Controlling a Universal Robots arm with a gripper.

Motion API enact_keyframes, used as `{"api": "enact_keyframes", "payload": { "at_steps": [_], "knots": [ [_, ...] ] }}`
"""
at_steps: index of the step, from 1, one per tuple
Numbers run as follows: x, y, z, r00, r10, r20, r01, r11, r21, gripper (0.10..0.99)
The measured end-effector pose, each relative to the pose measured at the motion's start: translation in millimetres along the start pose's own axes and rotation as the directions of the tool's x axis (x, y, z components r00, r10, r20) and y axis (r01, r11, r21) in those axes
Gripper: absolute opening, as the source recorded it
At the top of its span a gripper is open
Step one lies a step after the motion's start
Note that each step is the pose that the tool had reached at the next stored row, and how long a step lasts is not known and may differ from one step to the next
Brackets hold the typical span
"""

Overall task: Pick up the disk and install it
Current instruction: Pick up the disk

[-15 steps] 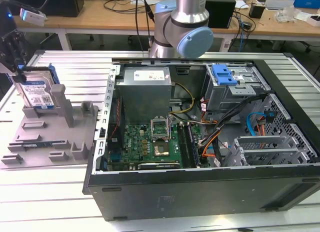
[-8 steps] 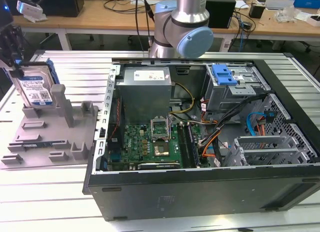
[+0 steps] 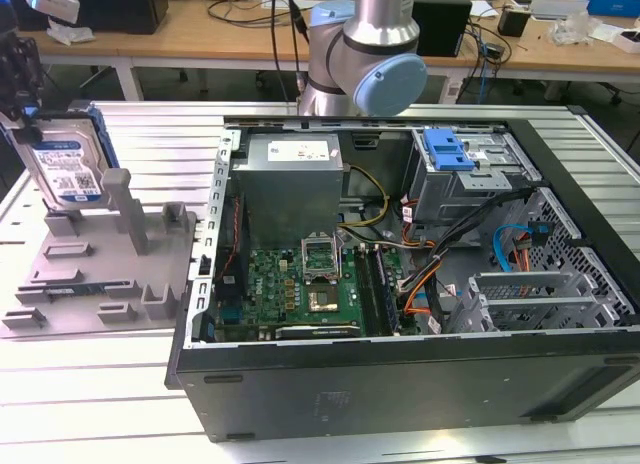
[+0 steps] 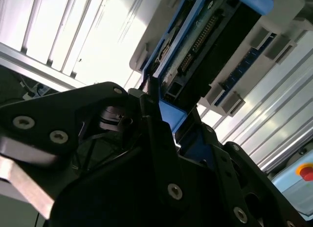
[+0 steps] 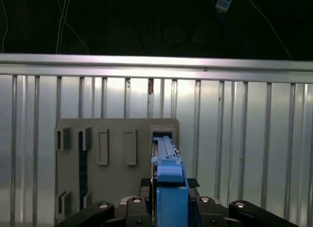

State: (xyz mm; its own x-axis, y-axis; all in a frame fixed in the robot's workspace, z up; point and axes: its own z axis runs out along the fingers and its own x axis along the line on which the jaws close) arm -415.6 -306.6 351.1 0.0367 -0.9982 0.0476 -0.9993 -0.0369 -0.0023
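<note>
1. Gripper (image 5: 168, 203) of mine is closed down narrow: its black fingers (image 4: 152, 122) press on either side of the disk (image 3: 64, 168), gripping the bright blue carrier bracket (image 5: 169, 174) that frames it.
2. In the exterior view, the disk stands on edge with its blue-and-white label facing out, at the far left of that view.
3. It rises over the grey slotted fixture (image 3: 112, 256). I cannot tell whether its lower edge sits in a slot or hangs just clear.
4. That fixture lies on the ribbed metal table (image 3: 100, 409).
5. In the second wrist view, the disk's connector end shows beyond my fingertips.
6. An open computer case (image 3: 400, 389) lies on the table to the exterior view's right, well apart from the disk.
7. Inside the case are a grey power supply box (image 3: 290, 184), a green motherboard (image 3: 300, 296) and a grey metal box with a blue latch (image 3: 446, 150).
</note>
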Motion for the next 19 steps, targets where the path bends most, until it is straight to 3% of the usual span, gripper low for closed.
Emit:
{"api": "enact_keyframes", "payload": {
  "at_steps": [4, 19],
  "knots": [
    [0.5, 0.0, -10.1, 1.0, 0.0, 0.0002, 0.0, 1.0, 0.002, 0.369],
    [3.5, -0.2, -73.4, 1.0, 0.0, 0.0011, 0.0, 1.0, 0.009, 0.369]
  ]
}}
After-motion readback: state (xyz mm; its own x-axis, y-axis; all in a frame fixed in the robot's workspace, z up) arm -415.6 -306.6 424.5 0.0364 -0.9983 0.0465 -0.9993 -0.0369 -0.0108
